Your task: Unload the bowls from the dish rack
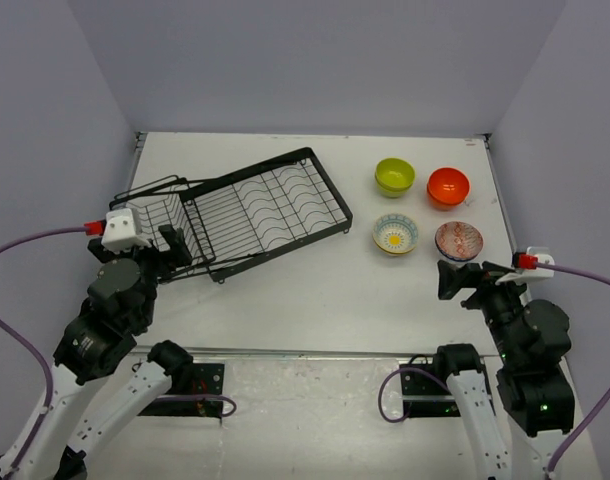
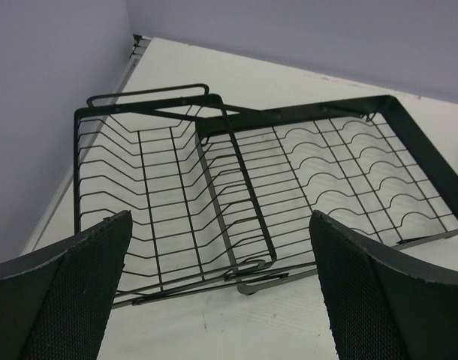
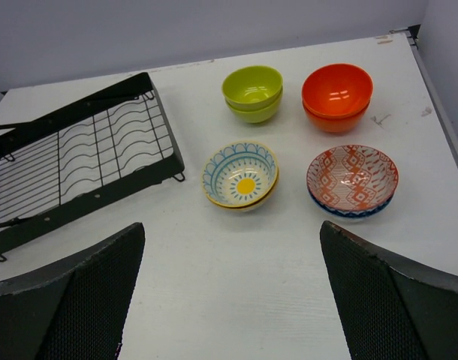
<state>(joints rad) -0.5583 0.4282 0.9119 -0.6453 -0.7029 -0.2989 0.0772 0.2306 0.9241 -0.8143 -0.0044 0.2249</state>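
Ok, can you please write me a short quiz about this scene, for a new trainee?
1. True or false: a bowl sits in the dish rack.
2. Which bowl lies nearest the right hand? A) lime green B) orange C) red-patterned bowl
3. How many separate stacks of bowls stand on the table?
Key: 1 false; 2 C; 3 four.
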